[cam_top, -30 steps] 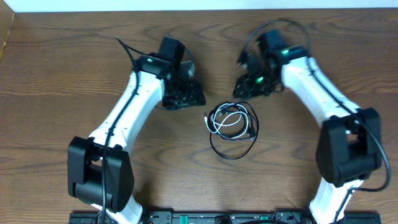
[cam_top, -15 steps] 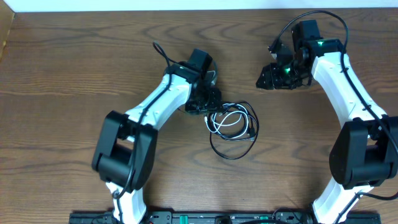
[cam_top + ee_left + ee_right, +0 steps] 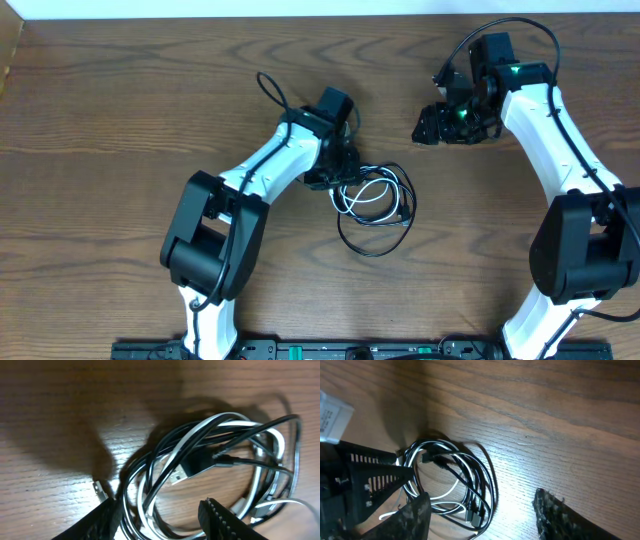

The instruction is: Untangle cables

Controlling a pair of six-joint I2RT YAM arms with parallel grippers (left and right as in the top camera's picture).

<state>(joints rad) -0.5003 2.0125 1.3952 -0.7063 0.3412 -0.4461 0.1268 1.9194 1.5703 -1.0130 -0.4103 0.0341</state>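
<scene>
The cables (image 3: 185, 442) are bunched in one loose coil right at the left gripper (image 3: 159, 506). Its fingers (image 3: 222, 520) are spread, with strands of the coil's near edge lying between them (nothing pinched). The right gripper (image 3: 481, 502) is spread too and kept well off the coil. A black USB plug (image 3: 195, 465) is pointed diagonally back toward the left fingertips, and the coil looks slightly longer toward the base than across.

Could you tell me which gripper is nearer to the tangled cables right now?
Left. The left gripper is right at the tangled cables; the right gripper hangs apart, farther back.
</scene>
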